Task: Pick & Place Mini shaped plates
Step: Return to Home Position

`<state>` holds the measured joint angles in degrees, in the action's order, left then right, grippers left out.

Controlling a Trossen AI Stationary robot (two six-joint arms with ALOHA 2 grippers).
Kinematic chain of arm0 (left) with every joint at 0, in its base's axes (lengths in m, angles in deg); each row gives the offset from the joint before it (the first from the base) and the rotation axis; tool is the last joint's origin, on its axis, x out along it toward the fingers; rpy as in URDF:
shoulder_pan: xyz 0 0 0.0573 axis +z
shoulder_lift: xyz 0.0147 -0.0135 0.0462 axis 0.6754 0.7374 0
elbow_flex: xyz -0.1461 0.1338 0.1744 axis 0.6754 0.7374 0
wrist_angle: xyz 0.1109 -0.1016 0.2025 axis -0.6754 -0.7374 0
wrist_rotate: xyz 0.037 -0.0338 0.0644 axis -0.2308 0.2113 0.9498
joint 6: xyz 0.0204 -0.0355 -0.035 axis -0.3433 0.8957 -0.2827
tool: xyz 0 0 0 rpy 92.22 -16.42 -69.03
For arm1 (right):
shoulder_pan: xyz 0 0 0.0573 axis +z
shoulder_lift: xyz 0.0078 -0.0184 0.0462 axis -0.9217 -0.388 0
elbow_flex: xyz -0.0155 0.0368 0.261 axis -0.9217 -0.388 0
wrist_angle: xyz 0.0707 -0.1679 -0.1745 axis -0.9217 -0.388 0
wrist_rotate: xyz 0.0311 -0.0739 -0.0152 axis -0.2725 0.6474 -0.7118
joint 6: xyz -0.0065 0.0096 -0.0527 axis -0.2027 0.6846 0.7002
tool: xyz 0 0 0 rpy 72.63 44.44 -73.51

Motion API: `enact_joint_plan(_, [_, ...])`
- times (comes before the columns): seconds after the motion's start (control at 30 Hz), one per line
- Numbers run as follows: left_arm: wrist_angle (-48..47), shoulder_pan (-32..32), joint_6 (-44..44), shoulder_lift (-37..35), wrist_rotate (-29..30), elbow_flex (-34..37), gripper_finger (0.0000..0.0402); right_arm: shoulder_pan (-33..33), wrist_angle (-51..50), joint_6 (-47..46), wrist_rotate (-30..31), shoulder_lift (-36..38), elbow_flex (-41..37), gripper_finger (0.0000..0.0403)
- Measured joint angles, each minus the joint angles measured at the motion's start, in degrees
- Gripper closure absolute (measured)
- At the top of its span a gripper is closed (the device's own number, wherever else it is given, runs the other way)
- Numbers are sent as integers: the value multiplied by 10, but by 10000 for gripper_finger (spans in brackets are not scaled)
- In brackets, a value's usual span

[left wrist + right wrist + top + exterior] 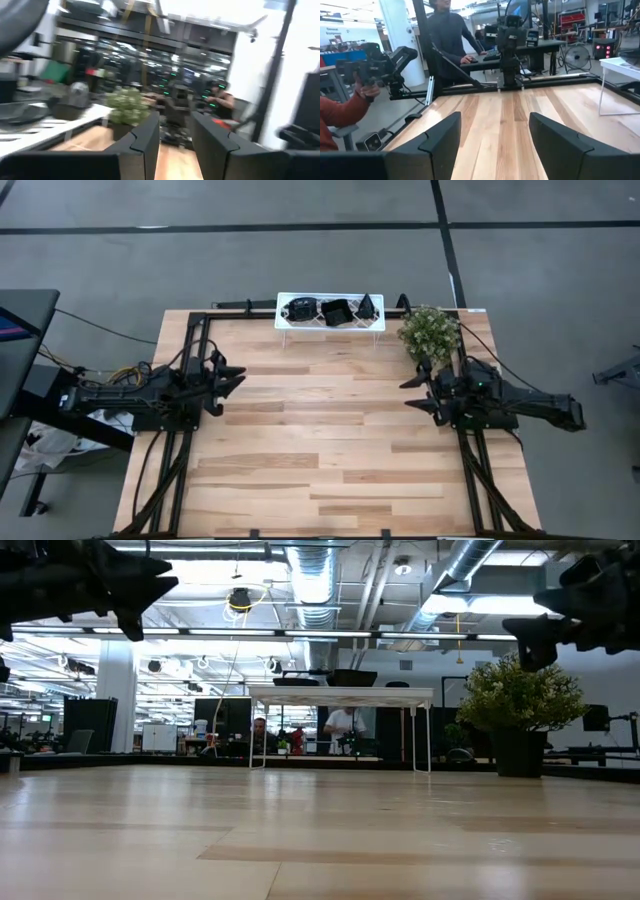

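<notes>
The tabletop (320, 450) is pale wood in jointed planks, smooth, with a soft sheen in the low view; the mini shaped plates (335, 311) are glossy black; the tray (330, 296) under them looks matt white; the left claw (235, 378) and right claw (412, 390) look like dark matt plastic; the plant (430, 330) has rough, dull foliage; the floor (300, 250) is smooth grey concrete.

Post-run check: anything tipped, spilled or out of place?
Nothing stands out. The black plates sit in three groups on the white tray at the far edge of the table, the plant stands upright beside it, and the left gripper and right gripper hang open and empty.
</notes>
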<state>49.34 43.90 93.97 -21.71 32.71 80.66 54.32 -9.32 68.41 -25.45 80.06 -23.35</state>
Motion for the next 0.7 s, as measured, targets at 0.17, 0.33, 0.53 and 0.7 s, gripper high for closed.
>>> enact_joint_plan(0.17, [-19, 0, -1, 0, -45, 0, 291, 13, 0, -22, 0, 0, 0, 173])
enact_joint_plan(0.33, [-53, 0, -21, 3, -43, 0, 291, 23, 0, -65, 0, 0, 0, 173])
enact_joint_plan(0.53, [-51, 0, -20, 2, -42, 0, 291, 27, 0, -69, 0, 0, 0, 173])
enact_joint_plan(0.7, [-48, 0, -20, 2, -42, 0, 291, 27, -1, -69, 0, 0, 0, 173])
